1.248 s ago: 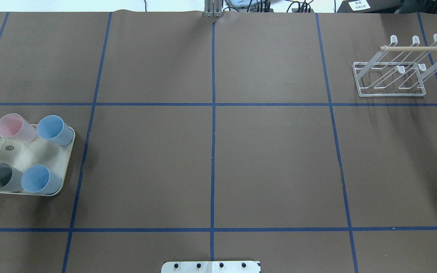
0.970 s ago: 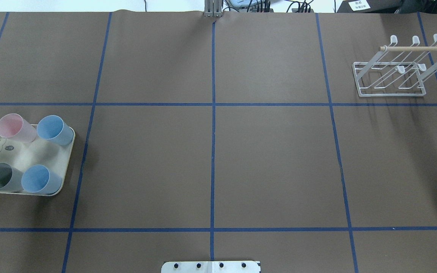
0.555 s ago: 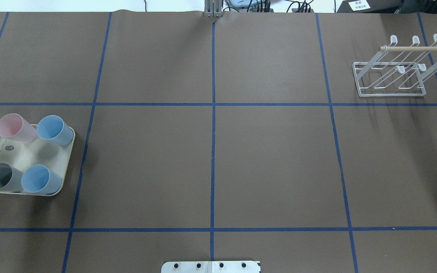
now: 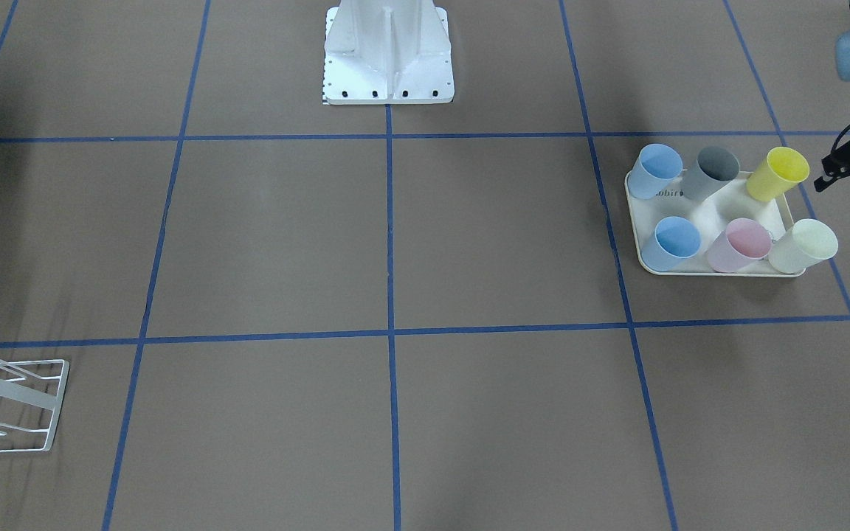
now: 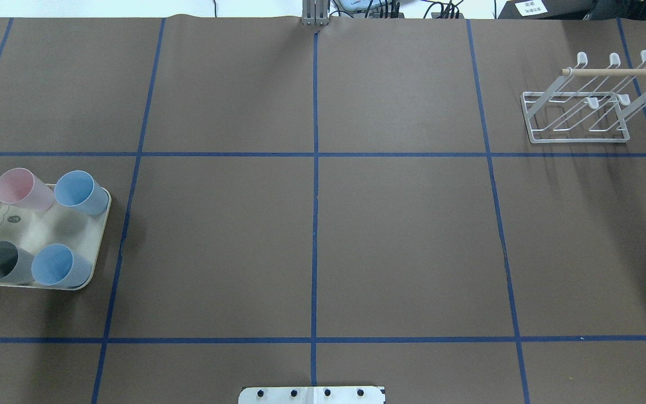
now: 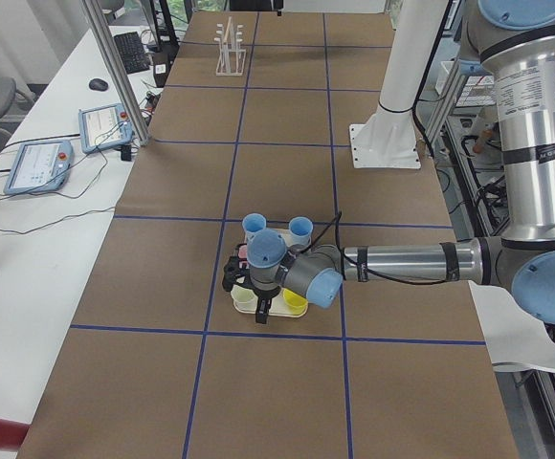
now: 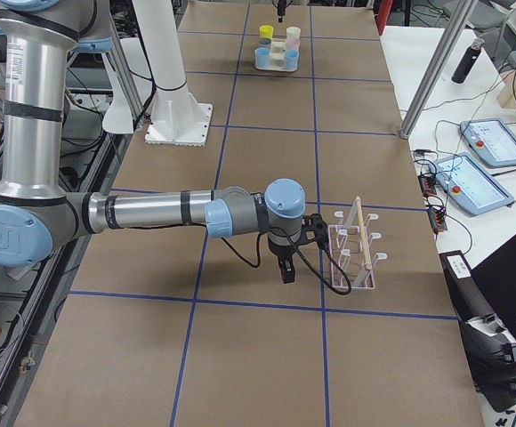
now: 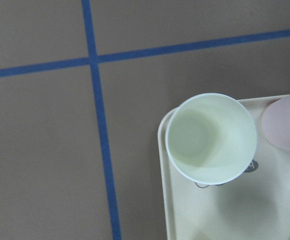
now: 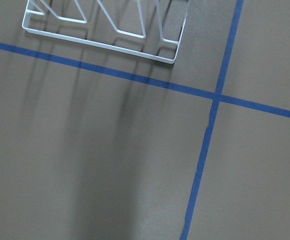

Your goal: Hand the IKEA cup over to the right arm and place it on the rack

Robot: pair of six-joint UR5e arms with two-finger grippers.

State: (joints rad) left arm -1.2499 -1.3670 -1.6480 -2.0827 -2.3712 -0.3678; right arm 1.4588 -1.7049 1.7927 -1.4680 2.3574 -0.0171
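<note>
Several IKEA cups stand upright on a cream tray (image 4: 713,206): two blue, a grey one, a yellow cup (image 4: 778,173), a pink cup (image 4: 738,245) and a pale green cup (image 4: 805,247). The left wrist view looks straight down into the pale green cup (image 8: 211,138) at the tray's corner; no fingers show there. My left gripper (image 6: 251,292) hovers over that end of the tray, and it is open. The white wire rack (image 5: 578,118) stands at the far right. My right gripper (image 7: 286,267) hangs beside the rack (image 7: 351,253), also open.
Blue tape lines (image 5: 314,224) divide the brown table into squares. The robot's white base (image 4: 388,51) stands at the near middle edge. Beside the table, a side bench holds tablets (image 7: 485,142) and cables. The rack's corner (image 9: 105,35) shows at the top of the right wrist view.
The pale green cup at the tray's corner looks slightly more shaded than before. No cup, tray or rack has moved.
</note>
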